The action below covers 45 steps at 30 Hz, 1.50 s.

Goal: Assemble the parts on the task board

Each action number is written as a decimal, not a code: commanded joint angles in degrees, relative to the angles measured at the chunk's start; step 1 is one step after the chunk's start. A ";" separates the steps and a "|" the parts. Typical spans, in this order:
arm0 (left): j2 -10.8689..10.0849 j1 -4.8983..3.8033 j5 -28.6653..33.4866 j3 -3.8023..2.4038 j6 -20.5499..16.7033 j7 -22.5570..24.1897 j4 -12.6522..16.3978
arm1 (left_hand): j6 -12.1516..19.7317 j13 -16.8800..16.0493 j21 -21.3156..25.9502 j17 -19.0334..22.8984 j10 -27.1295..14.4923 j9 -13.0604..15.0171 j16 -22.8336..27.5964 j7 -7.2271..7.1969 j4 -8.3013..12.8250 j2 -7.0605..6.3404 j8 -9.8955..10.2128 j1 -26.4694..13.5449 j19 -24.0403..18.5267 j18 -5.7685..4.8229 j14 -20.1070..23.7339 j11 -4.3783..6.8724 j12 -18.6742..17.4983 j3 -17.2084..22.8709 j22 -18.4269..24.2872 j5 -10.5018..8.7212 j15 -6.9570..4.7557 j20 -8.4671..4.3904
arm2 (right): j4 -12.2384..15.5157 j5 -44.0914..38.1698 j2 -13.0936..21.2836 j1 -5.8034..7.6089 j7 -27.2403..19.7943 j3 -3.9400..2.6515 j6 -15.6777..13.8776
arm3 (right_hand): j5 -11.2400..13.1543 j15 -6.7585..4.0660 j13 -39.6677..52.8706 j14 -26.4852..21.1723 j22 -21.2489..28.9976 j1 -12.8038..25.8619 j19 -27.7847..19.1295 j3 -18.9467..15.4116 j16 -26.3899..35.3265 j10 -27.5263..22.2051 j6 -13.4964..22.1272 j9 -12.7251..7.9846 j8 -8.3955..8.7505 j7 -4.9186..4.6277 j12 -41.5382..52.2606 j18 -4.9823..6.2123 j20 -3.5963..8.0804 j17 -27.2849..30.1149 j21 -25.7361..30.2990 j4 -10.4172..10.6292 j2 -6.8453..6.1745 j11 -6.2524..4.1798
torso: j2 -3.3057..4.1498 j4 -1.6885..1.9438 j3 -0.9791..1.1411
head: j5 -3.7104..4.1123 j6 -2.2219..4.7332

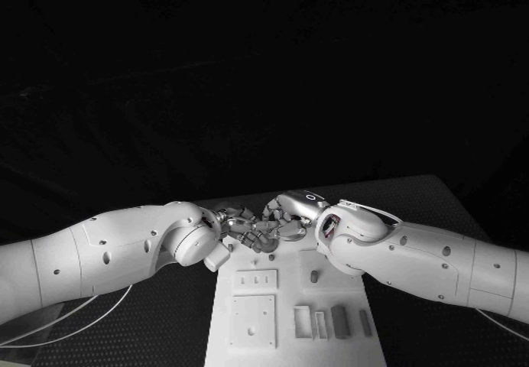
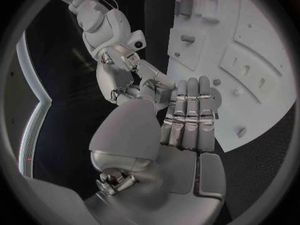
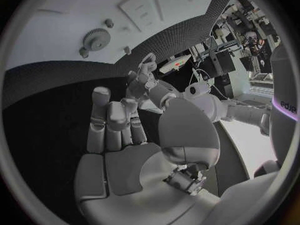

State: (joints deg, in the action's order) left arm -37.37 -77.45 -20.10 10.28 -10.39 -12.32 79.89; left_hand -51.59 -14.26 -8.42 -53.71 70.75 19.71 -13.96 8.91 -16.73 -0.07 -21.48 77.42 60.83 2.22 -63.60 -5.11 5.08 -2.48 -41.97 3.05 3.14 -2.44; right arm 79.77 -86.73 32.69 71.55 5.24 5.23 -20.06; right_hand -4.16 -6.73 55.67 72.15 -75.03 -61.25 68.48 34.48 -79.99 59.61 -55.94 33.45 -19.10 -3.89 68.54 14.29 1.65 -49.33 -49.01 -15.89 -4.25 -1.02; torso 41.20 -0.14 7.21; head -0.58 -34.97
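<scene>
On black counter (image 1: 424,200), white task board (image 1: 289,294), reaching from near edge of head view up to both wrists. On near half of board: two raised square plates, one behind the other, and beside them a row of two open white boxes and two dark grey cylinders lying down, well apart from both hands. At far end, seen from right wrist: a toothed gear (image 3: 95,38) lying flat on board (image 3: 69,15), with a few short pegs (image 3: 109,22) standing near it; nothing touching gear. From left wrist, a round disc (image 2: 216,99) peeking out from behind fingertips, most likely same gear, mostly covered.

Left robot hand (image 1: 245,228) and right robot hand (image 1: 289,218) brought together over far end of board, fingers meeting just above its edge. Left robot hand (image 2: 187,120): fingers straight and laid side by side, thumb off to one side, no part in its grasp; spread flat over rim of board (image 2: 262,110). Right robot hand (image 3: 115,130): fingers raised and slightly bent, palm bare, gripping nothing. Left robot hand (image 3: 145,82) just beyond right fingertips, itself clear of gear.

Hard to make out: in head view, tangle of silver fingers too small and dark to say whether hands actually touch. Far corners of board hidden under both forearms; near end cut off by frame. Colour of parts not readable, all white or grey against board. Holes and slots in square plates visible, contents too small to tell.
</scene>
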 commanded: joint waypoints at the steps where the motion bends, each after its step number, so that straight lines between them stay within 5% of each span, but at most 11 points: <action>1: 0.43 -0.23 0.63 -0.27 0.37 2.06 0.46 | -0.49 -0.12 0.19 -0.14 0.51 0.09 0.20 -0.08 -0.07 0.39 -0.04 0.81 0.48 0.69 -0.41 -0.04 -0.06 0.56 -0.12 -0.16 -0.04 -0.07 | 0.28 -0.55 -0.46 -0.31 -1.46 0.14 1.52 | -0.24 -0.30 -0.09 -0.03 -0.81 0.27 0.02 0.22 -0.26 0.34 -1.96 0.01 -0.11 -1.43 -0.26 0.71 0.44 0.08 -0.39 0.00 -0.26 0.03 | -0.01 0.06 0.03 | 0.01 -0.10; 13: -0.12 -0.23 0.82 -0.27 0.12 1.99 0.45 | -1.38 -0.73 0.31 -0.87 1.11 0.12 0.33 -0.44 0.08 2.37 0.04 4.46 0.61 0.43 -1.02 0.24 -0.09 1.93 -0.54 0.02 -0.34 -0.37 | -0.17 -0.86 -0.19 -0.35 -1.23 0.14 1.71 | -0.24 -0.31 -0.10 0.00 -0.81 0.30 0.04 0.25 -0.25 0.37 -2.03 0.06 -0.12 -1.41 -0.27 0.71 0.46 0.09 -0.38 0.00 -0.24 0.01 | -0.01 -0.02 0.03 | -0.04 -0.32; 24: -0.16 -0.22 0.83 -0.27 -0.50 1.95 0.47 | -2.36 -1.39 0.61 -2.06 1.80 0.24 0.46 -0.75 0.15 2.87 0.15 9.06 0.58 0.01 -1.62 0.47 -0.23 5.85 -1.04 -0.04 -0.57 -0.59 | -0.25 -0.86 -0.19 -0.40 -1.26 0.14 1.99 | -0.24 -0.32 -0.10 0.02 -0.80 0.32 0.05 0.26 -0.24 0.39 -2.09 0.09 -0.13 -1.39 -0.28 0.71 0.47 0.09 -0.38 -0.01 -0.26 0.00 | -0.01 0.02 0.03 | -0.06 -0.44; 45: -0.03 -0.12 1.94 -0.25 -0.97 2.24 0.17 | -4.67 -2.41 0.66 -4.33 3.86 0.89 -0.62 -1.81 0.22 4.08 -0.66 11.29 0.85 -0.55 -3.16 1.46 0.44 7.33 -1.66 -0.03 -1.45 -1.23 | -0.46 -0.84 -0.17 -0.50 -1.18 0.15 2.44 | -0.24 -0.34 -0.11 0.05 -0.80 0.38 0.07 0.31 -0.22 0.43 -2.14 0.15 -0.11 -1.37 -0.29 0.71 0.49 0.11 -0.36 0.01 -0.23 -0.02 | 0.00 -0.01 0.04 | -0.15 -0.57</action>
State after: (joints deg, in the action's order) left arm -37.61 -77.36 -18.97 10.27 -10.59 -12.17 79.93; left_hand -55.01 -16.64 -7.93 -57.99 74.34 20.56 -14.26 8.04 -16.45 4.00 -21.80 88.14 61.67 1.33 -66.47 -3.59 5.36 4.52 -43.59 2.82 1.72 -3.28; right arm 79.04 -87.04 32.71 71.32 5.01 5.23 -19.48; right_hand -4.14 -6.62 55.63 72.24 -75.03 -61.25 68.49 34.46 -79.99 59.60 -56.04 33.64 -19.09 -3.81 68.54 14.29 1.89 -49.29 -49.01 -15.91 -4.25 -1.02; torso 41.19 -0.13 7.24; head -0.69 -35.50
